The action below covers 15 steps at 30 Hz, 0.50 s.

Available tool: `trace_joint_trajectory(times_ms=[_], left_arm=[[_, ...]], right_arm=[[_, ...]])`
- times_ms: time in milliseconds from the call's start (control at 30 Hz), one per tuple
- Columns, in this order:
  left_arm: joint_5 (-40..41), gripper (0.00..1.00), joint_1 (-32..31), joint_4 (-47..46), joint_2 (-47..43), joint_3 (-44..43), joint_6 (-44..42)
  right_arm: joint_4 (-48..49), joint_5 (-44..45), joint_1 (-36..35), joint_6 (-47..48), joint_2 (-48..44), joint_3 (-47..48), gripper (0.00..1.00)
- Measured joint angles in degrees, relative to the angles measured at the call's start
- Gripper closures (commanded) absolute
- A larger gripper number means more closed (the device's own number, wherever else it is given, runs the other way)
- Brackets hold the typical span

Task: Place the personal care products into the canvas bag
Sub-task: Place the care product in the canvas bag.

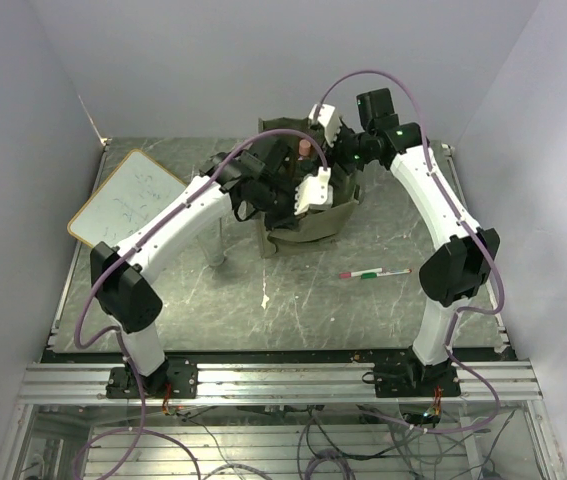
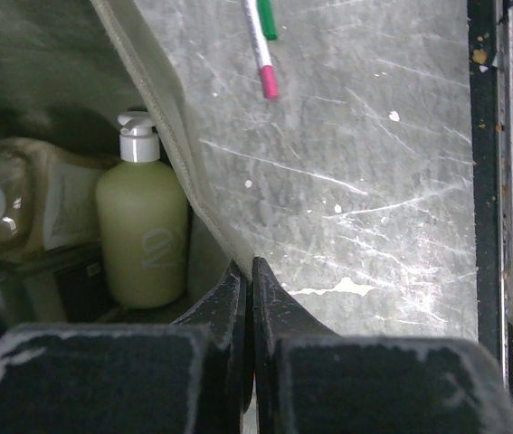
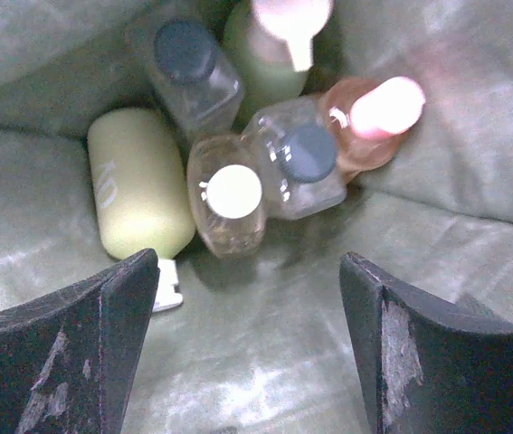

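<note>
The olive canvas bag (image 1: pixel 308 222) stands at the back middle of the table. My left gripper (image 2: pixel 249 271) is shut on the bag's front rim (image 2: pixel 161 117), and in the top view (image 1: pixel 271 195) it sits at the bag's left edge. My right gripper (image 3: pixel 251 298) is open and empty, looking down into the bag (image 3: pixel 265 362) from above its mouth (image 1: pixel 321 150). Inside lie a yellow-green bottle (image 3: pixel 138 185), an amber bottle with a white cap (image 3: pixel 229 203), two clear dark-capped bottles (image 3: pixel 297 167), a slim orange bottle (image 3: pixel 374 113) and a second green bottle (image 3: pixel 270 54). The left wrist view shows the yellow-green bottle (image 2: pixel 143 235).
Two pens, one red-capped and one green-capped, lie on the table right of the bag and also show in the left wrist view (image 2: pixel 261 45). A wood-framed whiteboard (image 1: pixel 128 200) lies at the back left. Grey walls enclose the table.
</note>
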<state>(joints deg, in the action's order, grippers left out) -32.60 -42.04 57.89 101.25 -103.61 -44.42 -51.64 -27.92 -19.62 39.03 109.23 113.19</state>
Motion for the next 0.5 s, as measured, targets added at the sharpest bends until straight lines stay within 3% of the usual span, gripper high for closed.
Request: trace_joint_trajectory(times_ms=[267,500], left_arm=[[2.32,0.93,0.87,-0.90,-1.88,-0.92,4.72],[5.40,0.87,1.14,-2.67,-3.37,-1.01,9.99]], right_arm=[[3.72,0.09,0.68,-4.09,-0.17,3.50,0.20],[5.51,1.16,0.81,-6.49,-1.90,3.30,0.19]])
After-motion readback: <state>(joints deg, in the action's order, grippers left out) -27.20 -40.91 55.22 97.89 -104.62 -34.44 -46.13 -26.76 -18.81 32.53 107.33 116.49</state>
